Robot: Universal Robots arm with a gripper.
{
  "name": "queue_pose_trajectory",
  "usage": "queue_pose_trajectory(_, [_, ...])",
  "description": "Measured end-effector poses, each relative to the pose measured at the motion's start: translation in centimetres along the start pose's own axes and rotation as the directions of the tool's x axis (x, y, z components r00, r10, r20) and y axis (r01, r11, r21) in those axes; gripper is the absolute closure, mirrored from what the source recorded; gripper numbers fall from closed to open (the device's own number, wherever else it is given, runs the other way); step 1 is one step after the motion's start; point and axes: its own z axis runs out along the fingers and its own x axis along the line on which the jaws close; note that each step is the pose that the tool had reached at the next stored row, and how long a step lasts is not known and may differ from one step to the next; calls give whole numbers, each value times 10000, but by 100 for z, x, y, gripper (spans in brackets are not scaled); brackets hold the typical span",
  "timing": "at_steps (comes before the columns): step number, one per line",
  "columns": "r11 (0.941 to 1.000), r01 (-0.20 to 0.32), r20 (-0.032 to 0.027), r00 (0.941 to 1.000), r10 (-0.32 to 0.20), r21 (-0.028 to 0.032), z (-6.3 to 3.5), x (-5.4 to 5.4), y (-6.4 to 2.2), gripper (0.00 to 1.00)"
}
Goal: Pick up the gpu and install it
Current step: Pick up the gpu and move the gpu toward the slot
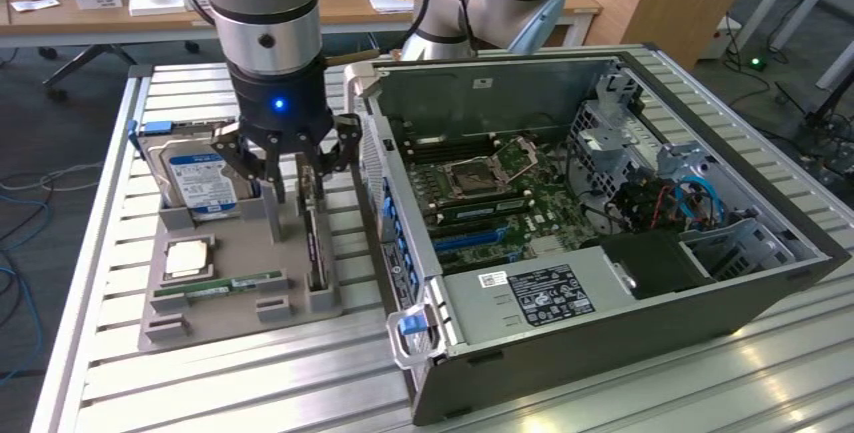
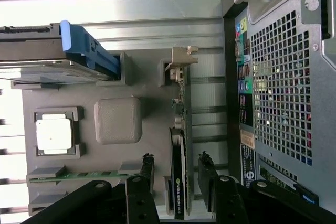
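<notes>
Black gripper (image 2: 177,158) fingers (image 2: 148,169) stand wide apart, one on each side of the gpu (image 2: 178,179), with a gap between each finger and the card, so nothing is gripped. In the exterior view the gripper (image 1: 296,188) hangs straight down from the arm, its tips low over the grey tray (image 1: 214,303). The gpu (image 1: 316,243) stands on its long edge in a slot of that tray, directly under the gripper and between its fingers, with its silvery bracket at the end farther from them. Beside the gripper, on the side away from the computer case (image 1: 747,293), the hard drive (image 1: 198,178) stands upright in its own tray slot. A square processor chip (image 1: 187,258) lies flat just beyond the gpu on that same side, and a green memory stick (image 1: 220,285) lies next to it. The open case sits close on the gripper's other side, its motherboard exposed, and both tray and case rest on the ribbed metal table (image 1: 267,373).
</notes>
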Motion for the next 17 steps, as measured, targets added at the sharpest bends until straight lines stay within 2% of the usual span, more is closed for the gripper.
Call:
queue_pose_trajectory(9, [10000,-1,1,10000,1,-1,4,-20,2,53])
queue_pose_trajectory(17, [10000,-1,1,10000,1,0,76,-22,-2,53])
